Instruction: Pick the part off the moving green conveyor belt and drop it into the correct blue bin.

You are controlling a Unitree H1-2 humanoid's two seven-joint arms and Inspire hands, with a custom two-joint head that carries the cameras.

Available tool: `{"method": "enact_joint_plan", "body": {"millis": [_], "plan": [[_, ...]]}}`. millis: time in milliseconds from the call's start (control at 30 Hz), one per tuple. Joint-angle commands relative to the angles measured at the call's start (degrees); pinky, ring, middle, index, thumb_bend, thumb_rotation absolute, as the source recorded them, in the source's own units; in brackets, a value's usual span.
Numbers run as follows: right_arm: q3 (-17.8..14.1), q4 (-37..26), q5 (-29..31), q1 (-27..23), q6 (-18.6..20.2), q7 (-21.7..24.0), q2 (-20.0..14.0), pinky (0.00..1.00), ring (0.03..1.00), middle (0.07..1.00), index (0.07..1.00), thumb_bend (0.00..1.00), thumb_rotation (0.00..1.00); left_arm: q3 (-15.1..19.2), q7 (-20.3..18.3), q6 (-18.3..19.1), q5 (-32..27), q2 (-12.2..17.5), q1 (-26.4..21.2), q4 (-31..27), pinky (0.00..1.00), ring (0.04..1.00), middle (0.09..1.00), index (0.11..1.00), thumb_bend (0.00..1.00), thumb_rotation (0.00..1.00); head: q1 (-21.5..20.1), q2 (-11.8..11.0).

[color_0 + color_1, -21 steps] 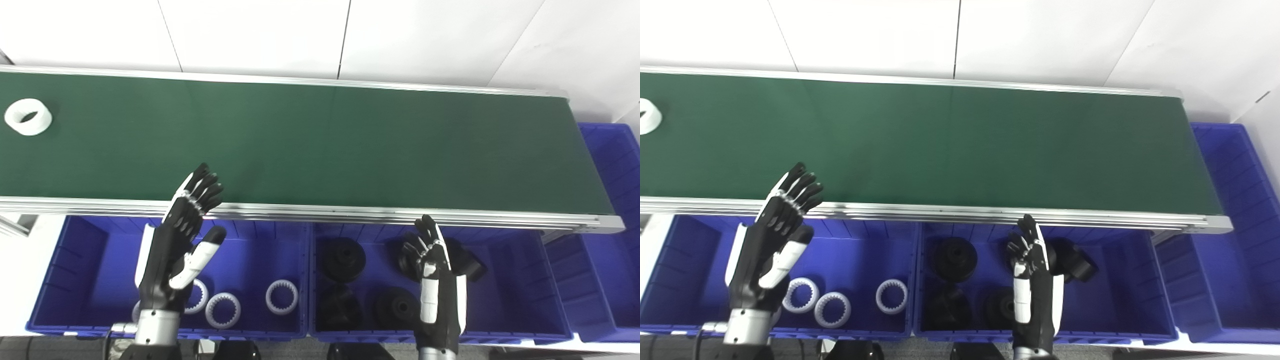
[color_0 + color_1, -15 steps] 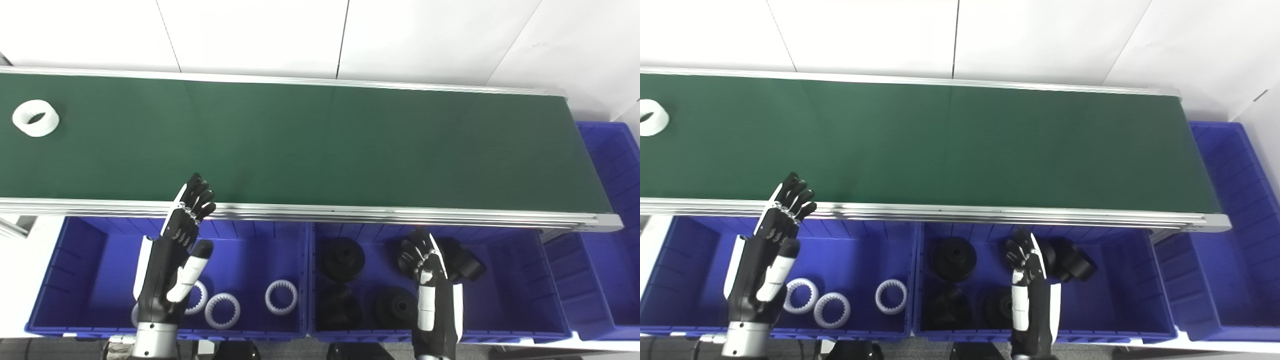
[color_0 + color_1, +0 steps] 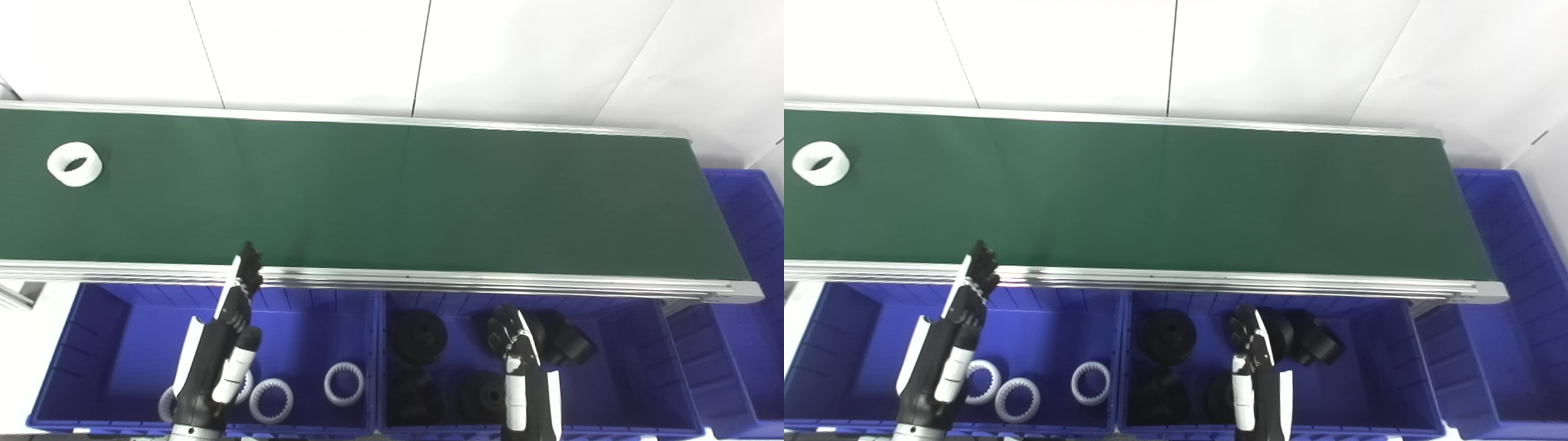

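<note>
A white ring part (image 3: 75, 164) lies on the green conveyor belt (image 3: 392, 196) at its far left; it also shows in the right eye view (image 3: 821, 163). My left hand (image 3: 223, 343) is open and empty, held edge-on over the left blue bin (image 3: 98, 318), fingertips at the belt's near rail. My right hand (image 3: 520, 367) is open and empty over the middle blue bin (image 3: 643, 331). Both hands are far from the ring.
The left bin holds white toothed rings (image 3: 343, 384). The middle bin holds several black round parts (image 3: 419, 327). A third blue bin (image 3: 750, 269) stands past the belt's right end. An aluminium rail (image 3: 429, 278) edges the belt in front. A white wall lies behind.
The white ring has moved right along the belt. Both hands have dropped lower and drawn back toward me; the left hand has turned edge-on. The camera view has shifted slightly.
</note>
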Motion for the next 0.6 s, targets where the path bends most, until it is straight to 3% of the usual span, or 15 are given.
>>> {"method": "enact_joint_plan", "body": {"millis": [0, 567], "plan": [[0.31, -0.66, -0.49, -0.23, -3.40, -0.50, -0.07, 0.90, 0.890, 0.909, 0.920, 0.80, 1.00, -0.28, 0.44, -1.32, 0.38, -0.15, -0.25, -0.01, 1.00, 1.000, 1.000, 1.000, 0.75, 0.92, 0.09, -0.01], [0.49, 0.46, -0.41, -1.06, -3.40, -0.52, -0.62, 0.91, 0.894, 0.917, 0.935, 0.79, 1.00, -0.32, 1.23, -1.61, 0.99, -0.68, 0.58, 1.28, 1.00, 1.000, 1.000, 1.000, 0.71, 0.91, 1.17, -0.18]]}}
